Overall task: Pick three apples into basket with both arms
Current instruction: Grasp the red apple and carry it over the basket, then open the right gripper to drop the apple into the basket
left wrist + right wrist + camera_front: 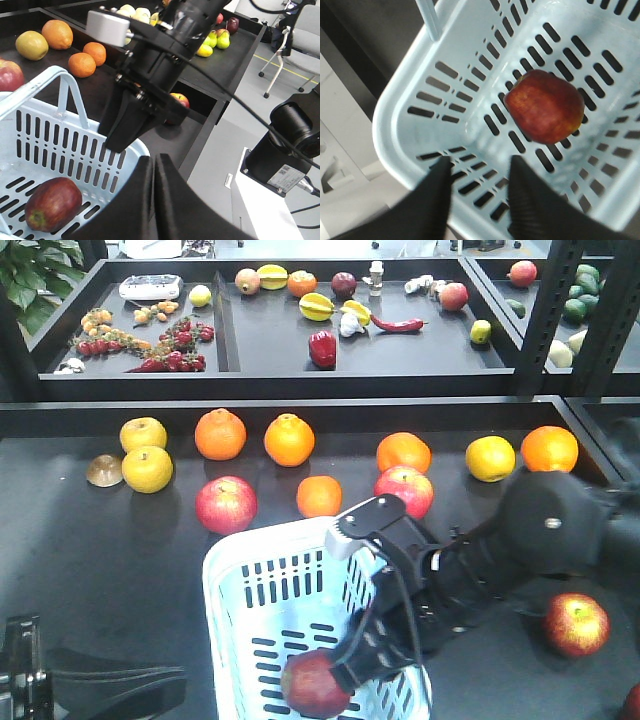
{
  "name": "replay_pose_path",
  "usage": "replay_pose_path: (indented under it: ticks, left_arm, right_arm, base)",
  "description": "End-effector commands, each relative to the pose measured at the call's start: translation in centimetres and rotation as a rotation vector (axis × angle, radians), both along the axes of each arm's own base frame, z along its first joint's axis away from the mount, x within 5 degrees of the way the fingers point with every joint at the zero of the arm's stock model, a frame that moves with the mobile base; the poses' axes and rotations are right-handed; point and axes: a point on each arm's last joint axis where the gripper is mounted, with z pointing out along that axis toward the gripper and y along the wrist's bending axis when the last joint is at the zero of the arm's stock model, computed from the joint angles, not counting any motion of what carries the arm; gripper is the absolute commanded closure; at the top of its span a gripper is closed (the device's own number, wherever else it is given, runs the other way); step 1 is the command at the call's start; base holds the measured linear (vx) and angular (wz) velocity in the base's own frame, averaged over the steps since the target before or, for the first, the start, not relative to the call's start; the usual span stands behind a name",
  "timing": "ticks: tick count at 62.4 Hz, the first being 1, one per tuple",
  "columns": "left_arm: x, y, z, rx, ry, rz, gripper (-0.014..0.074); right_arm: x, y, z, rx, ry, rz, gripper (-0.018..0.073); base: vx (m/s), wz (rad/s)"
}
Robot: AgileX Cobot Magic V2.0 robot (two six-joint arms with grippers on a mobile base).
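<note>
Dark red round apple (545, 106) lying on the slotted floor of the pale blue-white plastic basket (402, 125) on the black bench (80, 560), with the right arm's black claw (480, 165) above it, fingers apart and empty, and the left claw (155, 167) pressed together near the basket's rim.

Basket (225, 610) front-centre on table (60, 560), one apple (315, 683) in it at near end. Left apple (226, 504) and right apple (404, 490) just behind basket, orange (319, 496) between. Another apple (577, 624) right of basket.
</note>
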Motion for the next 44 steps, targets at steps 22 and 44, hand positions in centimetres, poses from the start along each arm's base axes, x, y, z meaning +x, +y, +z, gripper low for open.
replay_pose_path:
  ticks: [22,44]
  left_arm:
    - [0.1,0.0,0.6,0.01,-0.029,0.003,0.0602]
    - [0.1,0.0,0.6,0.01,-0.029,0.003,0.0602]
  right_arm:
    - [0.6,-7.4,5.1,-0.468,-0.365,-0.452,0.0568]
    - [4.5,-17.0,3.3,-0.396,-0.184,-0.749,0.0534]
  base:
    - [0.0,0.0]
    - [0.0,0.0]
